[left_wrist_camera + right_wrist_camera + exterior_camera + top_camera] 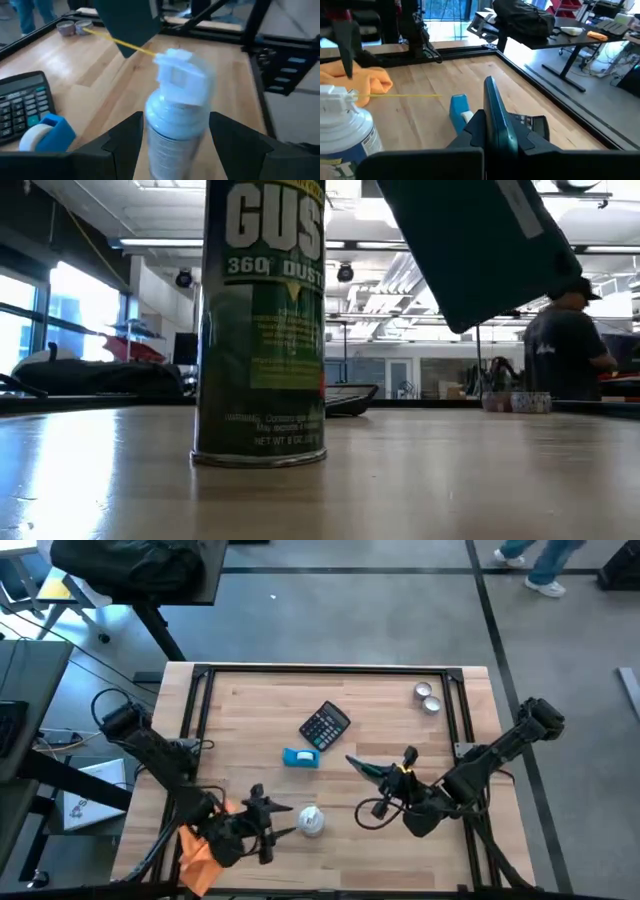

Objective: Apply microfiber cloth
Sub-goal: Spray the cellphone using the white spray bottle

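Wooden tabletop (260, 705) first: the duster can (312, 821) stands between the left gripper (268, 823)'s wide-apart fingers, untouched. The right gripper (362, 766) clamps a dark teal flat object (495, 122). The microfiber cloth (198, 845) lies bunched behind the left gripper, beside its wrist. Wiping looks unstarted; next, fingers must reach that cloth.

Surface: wooden table (250, 710), black-framed.
Centre: black calculator (325, 725); blue box (300, 758) just beside it.
Near edge: upright spray can (312, 821); orange microfiber cloth (198, 848).
Far right corner: two small tins (427, 697).
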